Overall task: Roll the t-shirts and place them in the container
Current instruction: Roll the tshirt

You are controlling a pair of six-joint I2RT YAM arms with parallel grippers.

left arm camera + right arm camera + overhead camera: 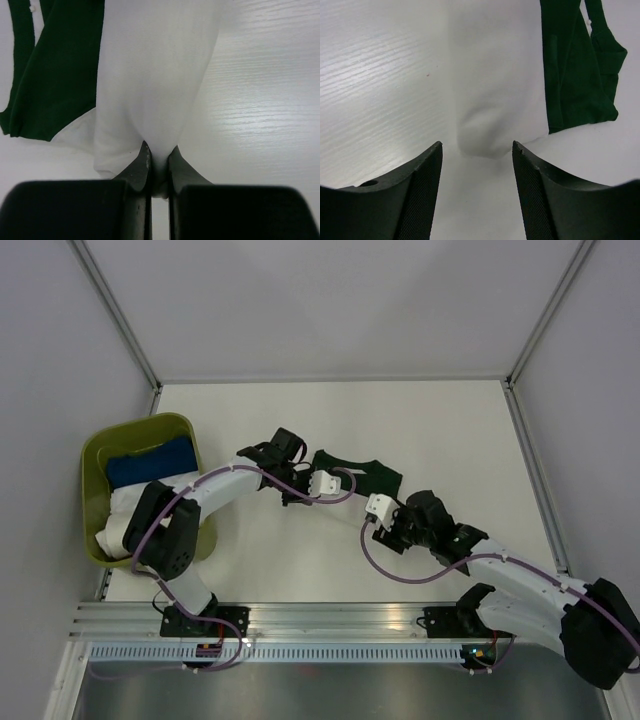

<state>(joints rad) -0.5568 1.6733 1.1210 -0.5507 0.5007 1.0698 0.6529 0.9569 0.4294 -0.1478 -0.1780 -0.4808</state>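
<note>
White t-shirt (pixel 150 75) between tight left jaws; right jaws apart.

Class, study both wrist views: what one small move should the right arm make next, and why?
Probably the right end effector should ease forward and close on the white t-shirt. Its jaws stand open with a raised fold of that shirt just ahead between them, while the left end effector is shut on the shirt's cloth, so both arms could then work it together.

- The left arm is reaching forward, and the left gripper (pixel 159 152) is pinching the white t-shirt (pixel 150 75) tight.
- The right gripper (pixel 477 146) is holding its fingers wide apart.
</note>
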